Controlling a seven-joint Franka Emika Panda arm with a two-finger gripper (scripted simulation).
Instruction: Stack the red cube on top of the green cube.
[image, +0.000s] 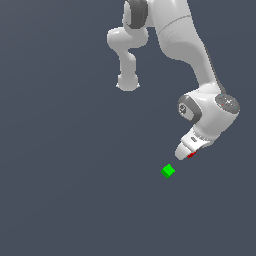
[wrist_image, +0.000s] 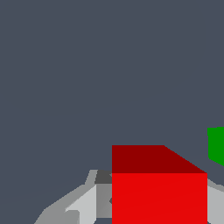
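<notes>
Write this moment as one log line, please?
phase: carry | hand: shut on red cube | green cube: free, beside hand | stack: pending

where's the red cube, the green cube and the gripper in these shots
red cube (wrist_image: 159, 197): wrist view, on its bright front face.
green cube (image: 168, 171): exterior view, centre of the cube, apart from the gripper.
gripper (image: 186, 152): exterior view, at its fingertips, where a sliver of red shows.

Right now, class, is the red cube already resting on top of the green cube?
No: in the exterior view the green cube sits alone, with the red cube at the gripper beside it.
</notes>
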